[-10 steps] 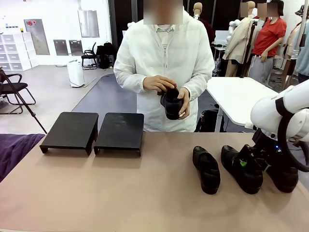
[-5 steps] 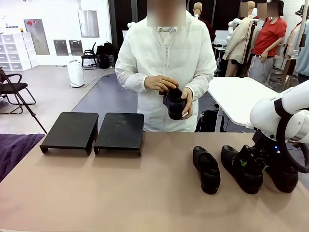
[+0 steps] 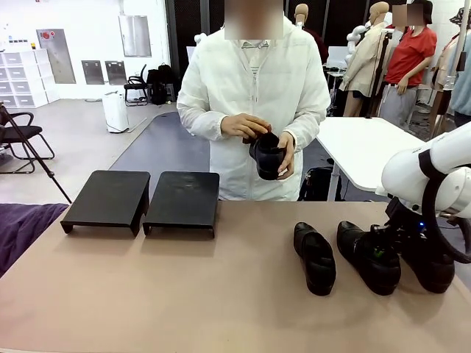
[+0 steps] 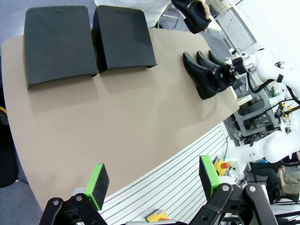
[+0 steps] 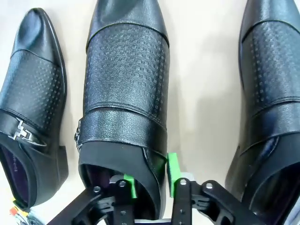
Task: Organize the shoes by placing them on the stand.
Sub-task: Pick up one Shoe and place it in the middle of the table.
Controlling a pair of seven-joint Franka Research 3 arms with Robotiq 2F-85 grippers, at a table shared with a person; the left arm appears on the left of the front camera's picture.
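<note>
Two-pad pinch by right jaws on middle shoe's (image 5: 124,70) side wall: one green pad (image 5: 172,169) inside, one outside. Flanked by left shoe (image 3: 315,257) and right shoe (image 3: 439,276), on table (image 3: 184,294), right side. Fourth shoe (image 3: 267,156) in person's hands (image 3: 243,126). Stand (image 3: 143,198) far left. Left jaws spread wide near table's near edge.

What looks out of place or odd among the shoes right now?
Nothing looks damaged or spilled. One shoe is off the table, held in the person's hands; the other three shoes stand side by side on it.
</note>
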